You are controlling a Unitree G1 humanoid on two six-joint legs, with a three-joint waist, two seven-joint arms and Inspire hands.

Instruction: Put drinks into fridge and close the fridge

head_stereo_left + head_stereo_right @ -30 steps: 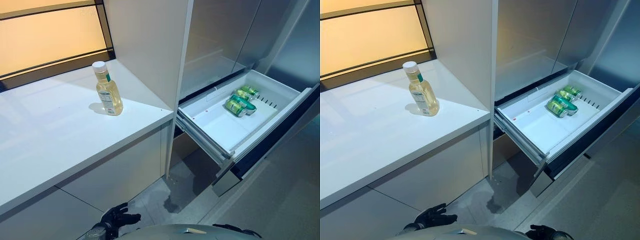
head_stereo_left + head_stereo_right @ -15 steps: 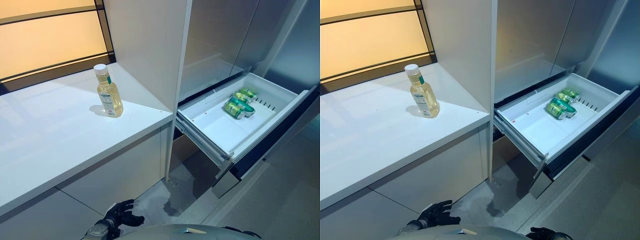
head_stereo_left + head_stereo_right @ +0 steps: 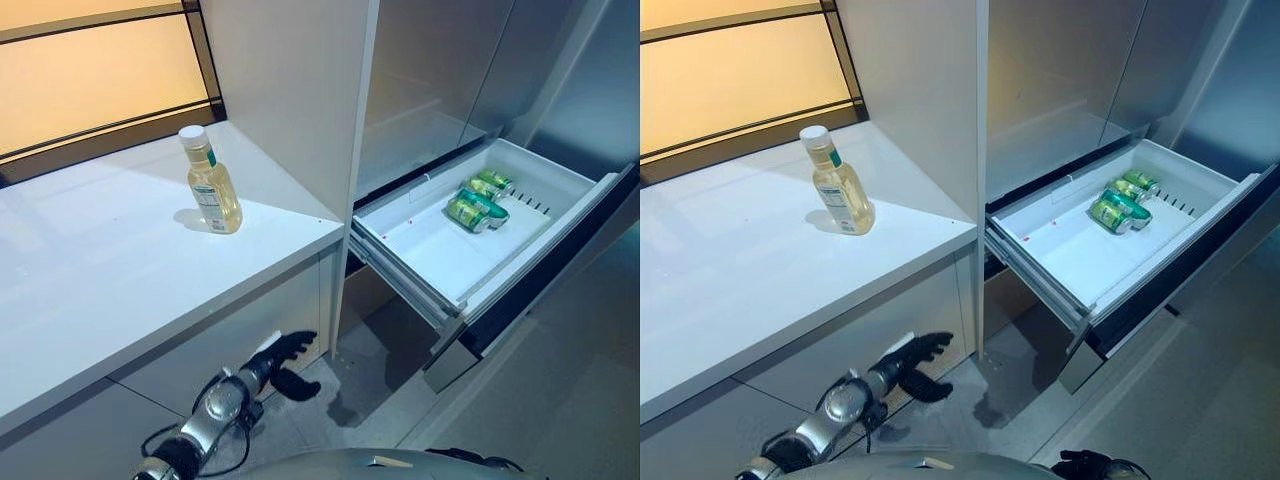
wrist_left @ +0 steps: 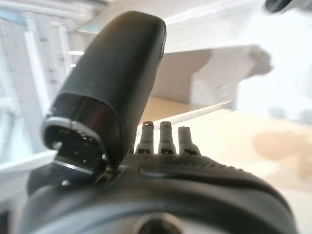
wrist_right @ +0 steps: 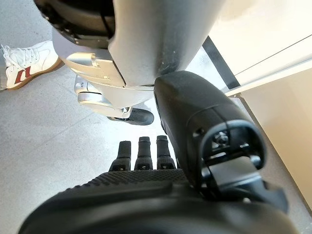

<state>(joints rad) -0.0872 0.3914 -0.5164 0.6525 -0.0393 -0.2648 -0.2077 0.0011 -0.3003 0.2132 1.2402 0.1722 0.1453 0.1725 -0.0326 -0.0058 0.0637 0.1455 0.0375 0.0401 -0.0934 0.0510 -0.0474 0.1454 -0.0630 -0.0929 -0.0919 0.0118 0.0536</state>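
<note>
A white counter [image 3: 120,270] carries one bottle [image 3: 210,182] of yellow liquid, upright near its back right corner. Beside it, the open fridge drawer [image 3: 440,255] holds green cans [image 3: 478,203] lying at its far end.

White counter [image 3: 110,270] ran under an amber-lit window panel [image 3: 90,85]; white cabinet fronts [image 3: 240,340] below; grey tiled floor [image 3: 560,400]; a person's white shoe [image 5: 22,66] stood on it

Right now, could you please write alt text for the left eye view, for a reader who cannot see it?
A bottle of yellow drink stands on a white counter; beside it, an open fridge drawer holds green cans. The robot's left hand, open, reaches below the counter's edge.
</note>
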